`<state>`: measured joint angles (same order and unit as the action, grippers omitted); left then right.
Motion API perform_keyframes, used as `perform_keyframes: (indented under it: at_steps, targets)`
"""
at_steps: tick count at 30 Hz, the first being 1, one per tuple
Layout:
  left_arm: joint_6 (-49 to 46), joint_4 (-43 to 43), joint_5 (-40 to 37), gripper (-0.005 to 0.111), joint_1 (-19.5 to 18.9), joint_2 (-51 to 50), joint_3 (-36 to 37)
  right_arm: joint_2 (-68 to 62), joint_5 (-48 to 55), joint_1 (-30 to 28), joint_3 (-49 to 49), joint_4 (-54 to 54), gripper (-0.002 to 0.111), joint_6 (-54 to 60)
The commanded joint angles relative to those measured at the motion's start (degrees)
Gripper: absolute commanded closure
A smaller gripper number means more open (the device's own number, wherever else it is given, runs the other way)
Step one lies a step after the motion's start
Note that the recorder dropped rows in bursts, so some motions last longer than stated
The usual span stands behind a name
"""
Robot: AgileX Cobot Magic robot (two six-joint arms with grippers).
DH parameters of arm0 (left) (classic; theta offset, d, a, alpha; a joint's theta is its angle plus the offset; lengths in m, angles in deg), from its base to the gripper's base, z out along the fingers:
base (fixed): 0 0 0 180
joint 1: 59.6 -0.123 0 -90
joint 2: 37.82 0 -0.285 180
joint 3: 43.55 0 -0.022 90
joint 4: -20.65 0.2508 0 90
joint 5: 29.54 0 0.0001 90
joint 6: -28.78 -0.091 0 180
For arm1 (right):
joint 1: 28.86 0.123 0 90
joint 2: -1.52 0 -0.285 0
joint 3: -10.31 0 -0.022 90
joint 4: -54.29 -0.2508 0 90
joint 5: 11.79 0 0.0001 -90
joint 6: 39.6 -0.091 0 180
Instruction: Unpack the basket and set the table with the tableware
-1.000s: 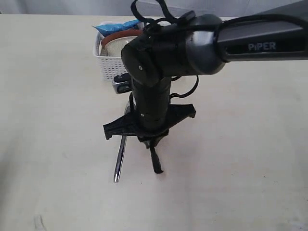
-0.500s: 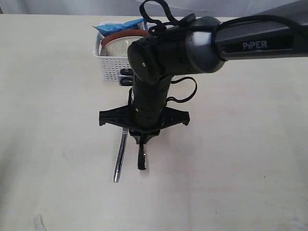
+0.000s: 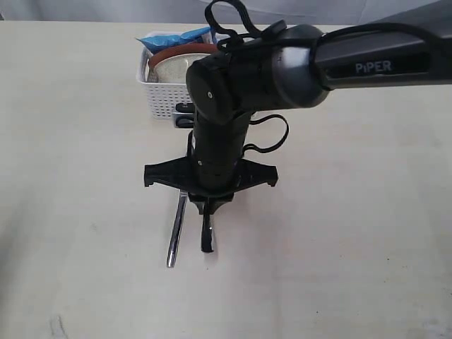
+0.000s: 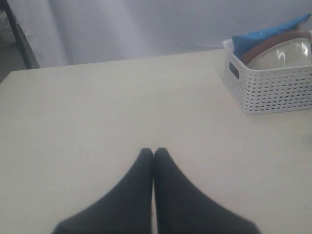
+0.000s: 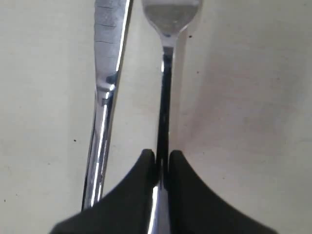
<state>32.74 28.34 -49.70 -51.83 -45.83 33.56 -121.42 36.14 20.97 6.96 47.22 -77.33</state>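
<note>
My right gripper (image 3: 209, 206) (image 5: 162, 156) is shut on the handle of a steel fork (image 3: 206, 236) (image 5: 165, 73), which points toward the table's front edge, low over the cream table (image 3: 339, 233). A steel knife (image 3: 175, 233) (image 5: 105, 97) lies flat just beside the fork, roughly parallel to it. The white lattice basket (image 3: 162, 97) (image 4: 273, 87) stands behind the arm, holding a brown-red plate (image 3: 180, 51) (image 4: 273, 41) and a pale bowl (image 3: 171, 69) (image 4: 285, 56). My left gripper (image 4: 154, 152) is shut on nothing, high over bare table left of the basket.
A blue snack packet (image 3: 169, 37) (image 4: 265, 35) sticks up at the back of the basket. The right arm's dark body (image 3: 247, 78) hides the basket's right part. A pale curtain or wall (image 4: 146, 24) lies beyond the far table edge.
The right gripper has turned and shifted a little left, swinging the fork in line beside the knife. Over the last half second it has barely moved.
</note>
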Motion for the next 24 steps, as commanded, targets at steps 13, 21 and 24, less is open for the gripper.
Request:
perform_keyframes:
  at_steps: [13, 21, 24]
  targets:
    - [-0.1, 0.0, 0.5, 0.106, 0.2, 0.2, 0.1, 0.1, 1.6, 1.0, 0.0, -2.1, 0.109, 0.7]
    - [-0.1, 0.0, 0.5, 0.106, 0.2, 0.2, 0.1, 0.1, 1.5, 1.0, 0.0, -1.9, 0.108, 0.7]
    - [-0.1, 0.0, 0.5, 0.106, 0.2, 0.2, 0.1, 0.1, 1.5, 1.0, 0.0, -1.9, 0.108, 0.7]
